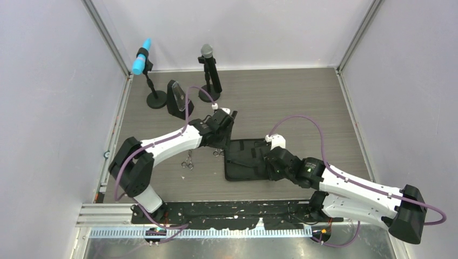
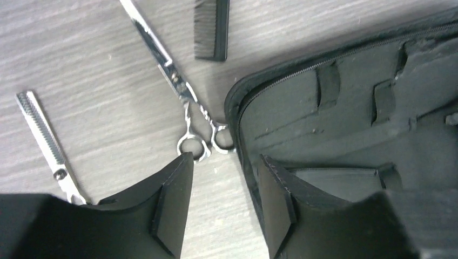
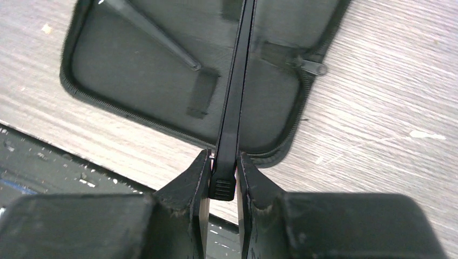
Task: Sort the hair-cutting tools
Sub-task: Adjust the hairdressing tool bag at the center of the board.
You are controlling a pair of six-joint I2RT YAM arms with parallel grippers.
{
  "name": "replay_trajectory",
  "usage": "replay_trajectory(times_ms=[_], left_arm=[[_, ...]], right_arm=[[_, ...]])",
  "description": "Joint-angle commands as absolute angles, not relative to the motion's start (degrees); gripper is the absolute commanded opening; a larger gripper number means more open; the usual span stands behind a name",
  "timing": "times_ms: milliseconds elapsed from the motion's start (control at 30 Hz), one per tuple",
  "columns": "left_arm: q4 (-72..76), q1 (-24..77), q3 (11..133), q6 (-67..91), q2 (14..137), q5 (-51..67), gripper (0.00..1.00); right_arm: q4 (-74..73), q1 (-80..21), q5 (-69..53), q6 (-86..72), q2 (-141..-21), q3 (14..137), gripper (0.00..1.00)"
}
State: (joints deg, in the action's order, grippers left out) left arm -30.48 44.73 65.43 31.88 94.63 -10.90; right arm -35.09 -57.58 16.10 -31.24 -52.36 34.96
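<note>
Scissors 2, clips 2, comb 1

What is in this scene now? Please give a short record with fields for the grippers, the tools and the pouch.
left gripper: open, near the rings of the plain scissors
right gripper: shut on a hair clip, over the pouch
pouch: open, flat on the table
second clip: inside the pouch
toothed scissors: on the table, apart from the pouch
comb: on the table
</note>
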Motion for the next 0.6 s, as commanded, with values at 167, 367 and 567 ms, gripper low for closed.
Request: replay_trajectory(times_ms=[167, 367, 567], left_arm=[[-28.2, 45.6, 59.2, 37.7, 85.4, -0.5, 0.54], [-28.6, 47.3, 60.1, 39.2, 88.1, 1.1, 0.54], [-30.4, 48.1, 61.6, 39.3, 90.7, 0.5, 0.54]], right_arm=[[-31.7, -48.1, 16.0, -37.2, -41.0, 25.6, 0.05], [-27.1, -44.3, 13.4, -36.9, -38.1, 22.4, 0.05], [-23.4, -43.0, 12.2, -35.8, -41.8, 21.3, 0.05]])
